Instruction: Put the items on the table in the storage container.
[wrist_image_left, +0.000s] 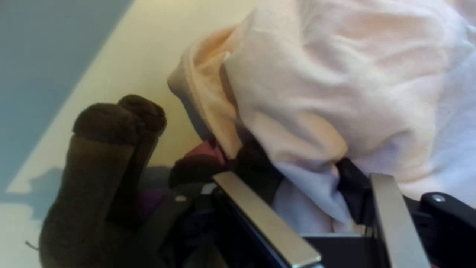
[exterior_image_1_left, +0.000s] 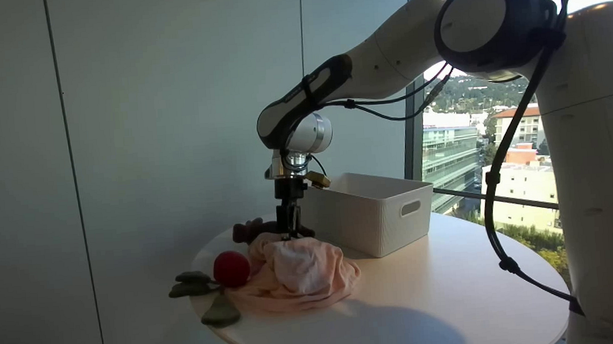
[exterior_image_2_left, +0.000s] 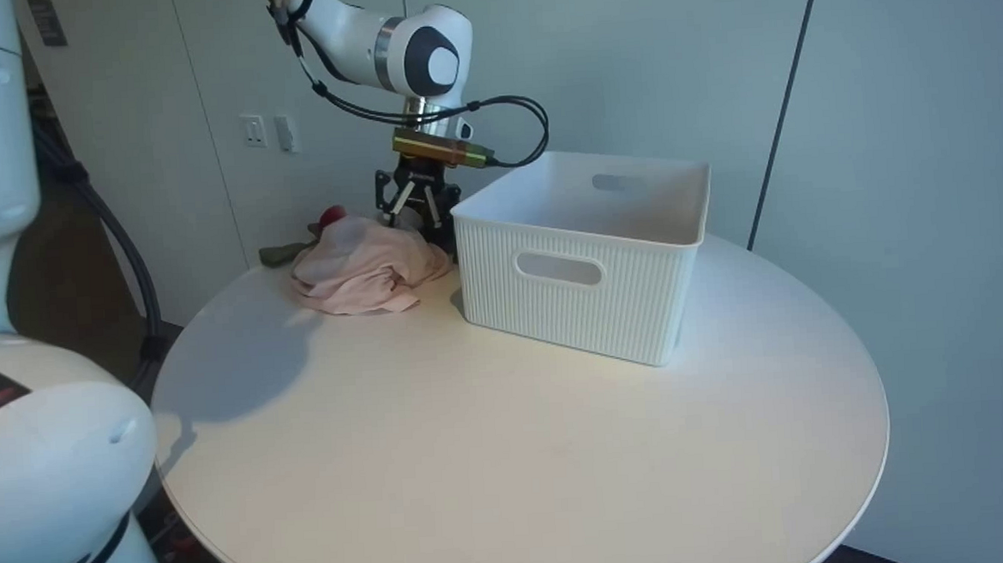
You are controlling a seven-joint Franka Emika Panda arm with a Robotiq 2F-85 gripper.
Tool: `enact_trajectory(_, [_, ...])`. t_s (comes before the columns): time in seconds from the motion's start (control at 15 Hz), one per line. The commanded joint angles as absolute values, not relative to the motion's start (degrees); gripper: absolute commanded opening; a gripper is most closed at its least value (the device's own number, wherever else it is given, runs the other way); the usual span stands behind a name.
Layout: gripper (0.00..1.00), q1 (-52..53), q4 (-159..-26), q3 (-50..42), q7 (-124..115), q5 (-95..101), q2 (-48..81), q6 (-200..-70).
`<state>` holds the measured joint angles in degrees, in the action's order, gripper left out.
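A crumpled pale pink cloth [exterior_image_1_left: 314, 279] lies on the table, also in an exterior view [exterior_image_2_left: 364, 271]. A red round item with green leaf-like parts [exterior_image_1_left: 231, 269] sits beside it at the table edge. A dark brown plush item [exterior_image_1_left: 251, 231] lies behind the cloth; its two stubby limbs show in the wrist view [wrist_image_left: 98, 167]. The white storage container [exterior_image_2_left: 571, 299] stands beside the cloth, its visible interior bare. My gripper [wrist_image_left: 305, 167] points down at the cloth, fingers apart, with a cloth fold [wrist_image_left: 308, 190] between them. The fingertips are partly hidden by cloth and shadow.
The round white table [exterior_image_2_left: 510, 453] has a curved edge near the red item. The container's tall wall [exterior_image_1_left: 342, 226] stands close to the gripper. A wall [exterior_image_1_left: 173, 122] rises behind the table and a window [exterior_image_1_left: 487, 127] is at one side.
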<state>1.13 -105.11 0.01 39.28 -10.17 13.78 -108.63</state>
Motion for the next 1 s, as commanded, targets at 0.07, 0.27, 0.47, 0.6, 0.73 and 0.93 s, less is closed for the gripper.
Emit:
enact_trajectory(0.07, [0.27, -1.25, -102.35, 0.95, 36.83, -10.63, 11.12, -103.24])
enact_trajectory(0.27, [0.05, -1.57, -102.01, 1.21, 37.83, -11.69, 6.23, -101.01])
enact_trajectory(0.47, [0.00, -0.89, -102.79, 0.97, 38.05, -10.56, -1.06, -102.10])
enact_trajectory(0.6, [0.15, -0.51, -102.03, 0.49, 36.90, -9.54, -5.55, -100.50])
enact_trajectory(0.73, [0.32, -0.26, -99.68, -0.26, 38.47, -10.55, -6.57, -96.05])
enact_trajectory(0.93, [0.56, 0.58, -99.10, -0.51, 39.59, -10.65, -5.62, -90.95])
